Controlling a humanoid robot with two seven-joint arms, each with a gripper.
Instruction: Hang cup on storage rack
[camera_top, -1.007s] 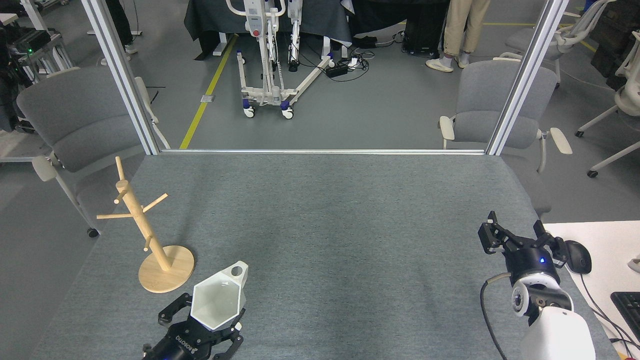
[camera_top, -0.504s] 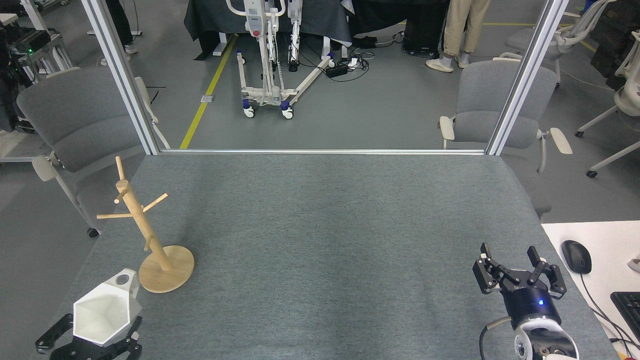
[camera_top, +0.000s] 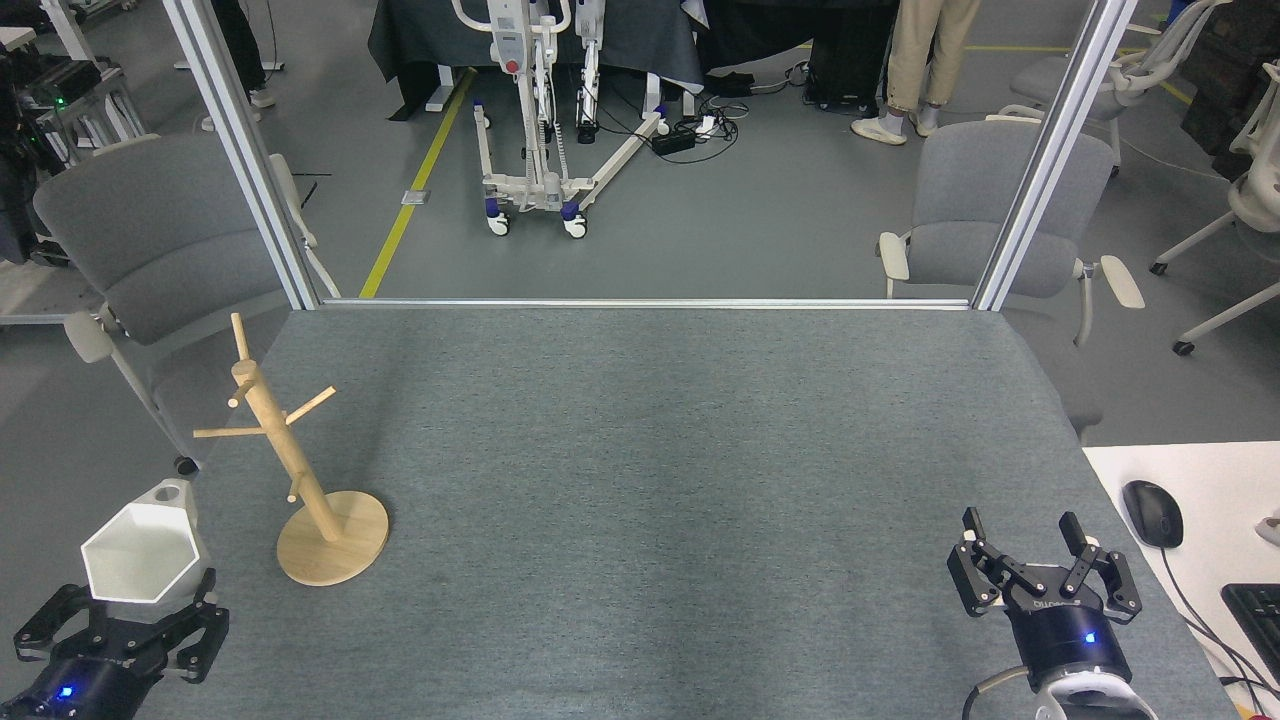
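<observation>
The left pincer (camera_top: 120, 625) is gripping the cup (camera_top: 140, 553) at the table's (camera_top: 640, 450) 8 o'clock corner, carrying it leftward, with the storage rack (camera_top: 290, 470) at its 2 o'clock. The next move requires aligning the handle with a peg. The right pincer (camera_top: 1040, 580) is idling, spread wide.

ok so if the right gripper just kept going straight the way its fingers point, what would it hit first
Nothing close, it seems. The right gripper is open and empty, pointing away from the robot over bare grey table. The gray chair stands beyond the far edge, though depth is hard to judge.
</observation>
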